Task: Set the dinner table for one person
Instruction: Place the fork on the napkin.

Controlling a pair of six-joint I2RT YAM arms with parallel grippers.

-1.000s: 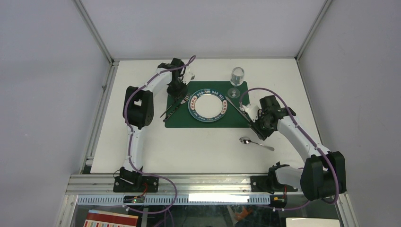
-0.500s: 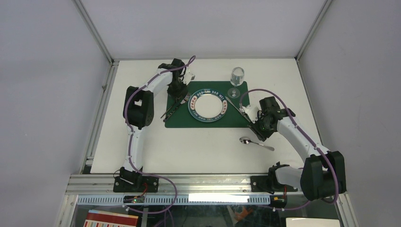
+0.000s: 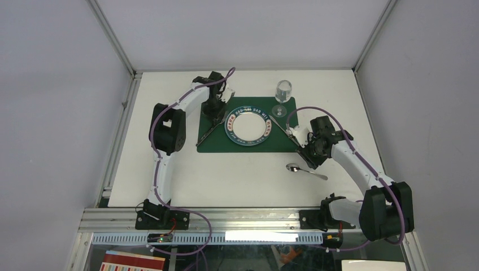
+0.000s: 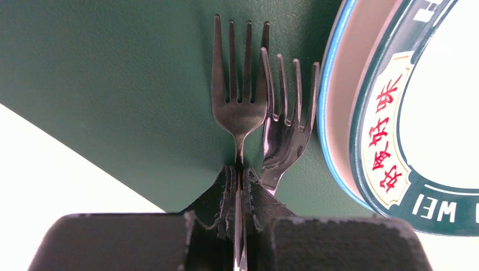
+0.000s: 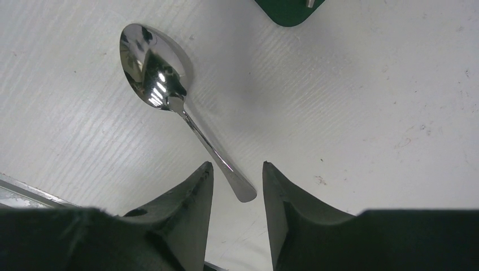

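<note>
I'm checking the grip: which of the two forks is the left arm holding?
The brighter fork farther from the plate; its handle runs between the shut left jaws. The darker fork lies free beside the rim.

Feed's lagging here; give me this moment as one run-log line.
left gripper: shut on fork over placemat | right gripper: open above spoon handle | spoon: lying on dinner table, ungripped

The plate (image 4: 390,130) rim bears white letters "WEI" and red Chinese characters, 好 and 味 among them; the rest is cut off.
</note>
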